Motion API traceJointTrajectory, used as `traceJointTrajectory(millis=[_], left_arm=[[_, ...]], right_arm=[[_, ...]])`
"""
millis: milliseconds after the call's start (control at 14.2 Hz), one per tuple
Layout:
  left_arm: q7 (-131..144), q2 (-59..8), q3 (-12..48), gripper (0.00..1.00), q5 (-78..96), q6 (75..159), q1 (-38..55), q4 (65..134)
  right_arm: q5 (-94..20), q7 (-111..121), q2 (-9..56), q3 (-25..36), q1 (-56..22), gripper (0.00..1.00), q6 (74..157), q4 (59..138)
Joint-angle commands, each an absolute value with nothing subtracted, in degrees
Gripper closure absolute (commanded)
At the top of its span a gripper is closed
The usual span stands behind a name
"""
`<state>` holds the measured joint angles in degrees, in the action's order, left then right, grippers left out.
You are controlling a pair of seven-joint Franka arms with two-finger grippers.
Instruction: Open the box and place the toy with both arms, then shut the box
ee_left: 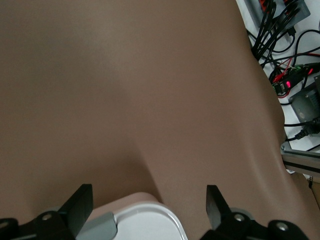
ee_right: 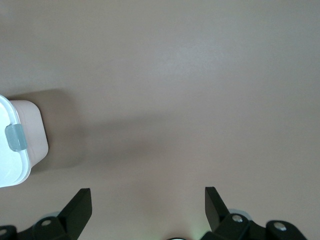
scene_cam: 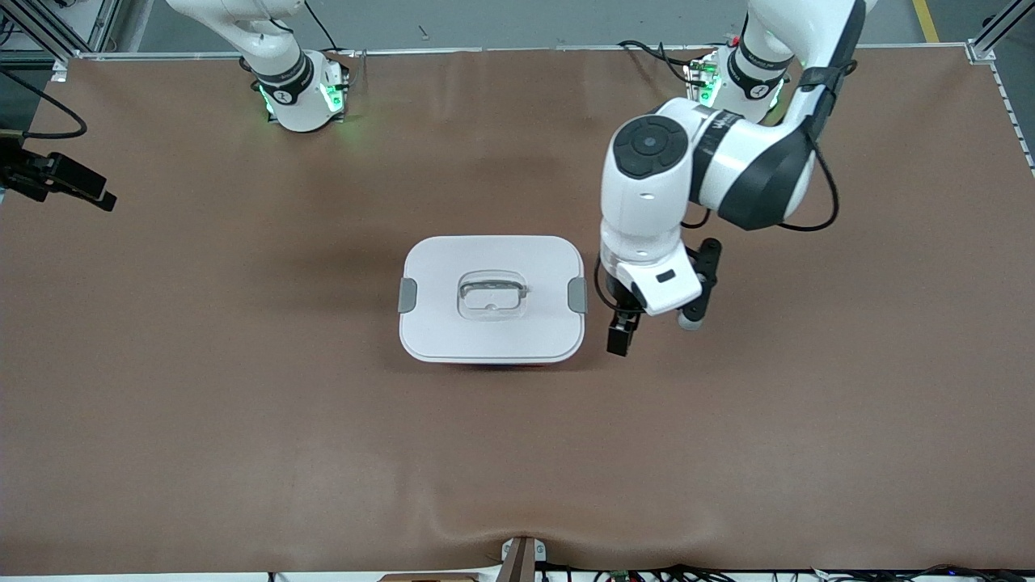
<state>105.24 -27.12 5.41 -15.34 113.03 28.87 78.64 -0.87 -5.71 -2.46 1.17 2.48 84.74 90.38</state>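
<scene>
Toy not visible; the right hand (ee_right: 145,200) is partly in the front view, fingers spread over bare counter (scene_cam: 242,420) beside the box. Box (scene_cam: 492,297) sits mid-counter, white lid on, grey clips at both ends. Left hand (ee_left: 149,205) hovers, fingers apart, over the box's edge toward the left arm's end.

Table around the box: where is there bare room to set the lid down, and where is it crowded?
Bare mat runs wide from the box to the table edge nearest the front camera, and toward the right arm's end. It is tight on the box's side toward the left arm's end: the open left claw hangs there by the grey clip.
</scene>
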Motion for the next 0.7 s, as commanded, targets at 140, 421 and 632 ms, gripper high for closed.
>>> traceJointTrajectory(millis=[140, 421, 632], left_arm=[[91.8, -25.8, 6.1, 0.0, -14.2, 112.0, 25.1, 79.6], [84.7, -24.3, 5.7, 0.0, -14.1, 110.0, 23.6, 80.1], [81.0, -24.1, 5.5, 0.0, -14.1, 108.2, 23.6, 79.9]], right_arm=[[0.5, -6.6, -3.1, 0.9, 0.4, 0.0, 82.4, 89.3], [0.0, -6.6, -3.2, 0.9, -0.2, 0.0, 82.3, 89.3], [-0.2, -5.5, -3.1, 0.9, -0.1, 0.0, 82.4, 89.3]])
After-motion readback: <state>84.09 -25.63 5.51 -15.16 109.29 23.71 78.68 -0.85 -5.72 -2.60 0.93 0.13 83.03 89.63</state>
